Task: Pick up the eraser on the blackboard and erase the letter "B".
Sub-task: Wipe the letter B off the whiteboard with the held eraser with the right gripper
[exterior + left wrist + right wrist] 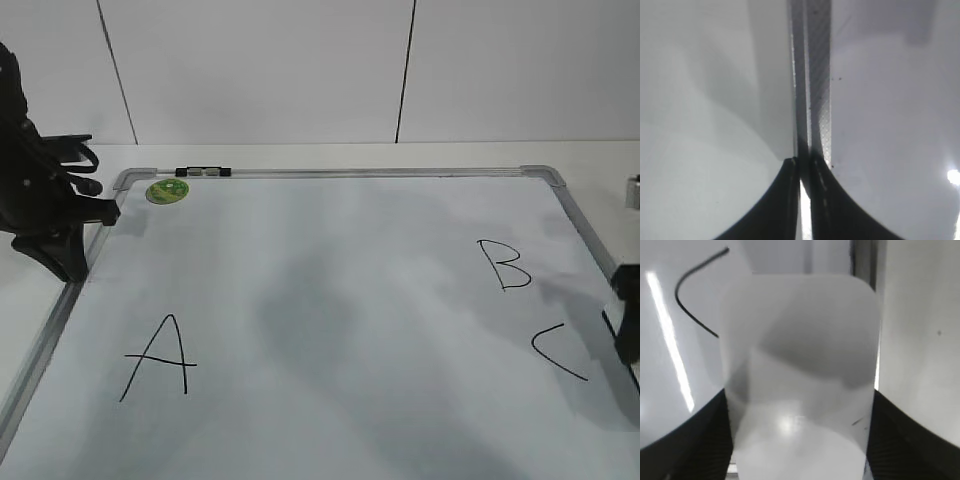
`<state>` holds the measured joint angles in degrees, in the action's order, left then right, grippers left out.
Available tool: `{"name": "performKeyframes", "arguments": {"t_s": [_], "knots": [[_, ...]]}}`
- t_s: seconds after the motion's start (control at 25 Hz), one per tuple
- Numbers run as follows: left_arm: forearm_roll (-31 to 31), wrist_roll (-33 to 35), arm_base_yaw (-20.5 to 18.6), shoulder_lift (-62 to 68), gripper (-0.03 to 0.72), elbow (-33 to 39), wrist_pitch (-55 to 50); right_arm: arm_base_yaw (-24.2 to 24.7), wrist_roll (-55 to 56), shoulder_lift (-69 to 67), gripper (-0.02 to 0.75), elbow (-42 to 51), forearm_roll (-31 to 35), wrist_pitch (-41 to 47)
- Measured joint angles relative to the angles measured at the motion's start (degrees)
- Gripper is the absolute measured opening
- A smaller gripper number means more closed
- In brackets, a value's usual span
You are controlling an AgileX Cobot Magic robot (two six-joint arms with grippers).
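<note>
The eraser (800, 340), a white rounded block, fills the right wrist view between my right gripper's (800, 440) two dark fingers, which press on its sides. In the exterior view my right gripper (627, 320) is at the blackboard's (330, 300) right edge, just right of the black "C" (558, 355); the eraser itself does not show there. The letter "B" (503, 265) is drawn on the board up and to the left of that gripper. My left gripper (802, 162) is shut and empty over the board's left frame (817, 75); it also shows in the exterior view (70, 262).
A black "A" (157, 358) is at the board's front left. A round green magnet (167, 191) sits near the far left corner, beside a small black clip (203, 172) on the top frame. Part of the "C" (690, 310) shows left of the eraser.
</note>
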<state>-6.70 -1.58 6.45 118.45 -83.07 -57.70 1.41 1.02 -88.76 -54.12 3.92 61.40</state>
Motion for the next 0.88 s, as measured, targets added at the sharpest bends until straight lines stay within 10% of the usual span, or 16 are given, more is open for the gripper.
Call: {"name": "performKeyframes", "arguments": {"t_s": [0.88], "knots": [[0.0,0.0,0.0,0.0,0.022,-0.1,-0.2,-5.0,0.9,-28.2,0.538,-43.3,-0.8,8.2]]}}
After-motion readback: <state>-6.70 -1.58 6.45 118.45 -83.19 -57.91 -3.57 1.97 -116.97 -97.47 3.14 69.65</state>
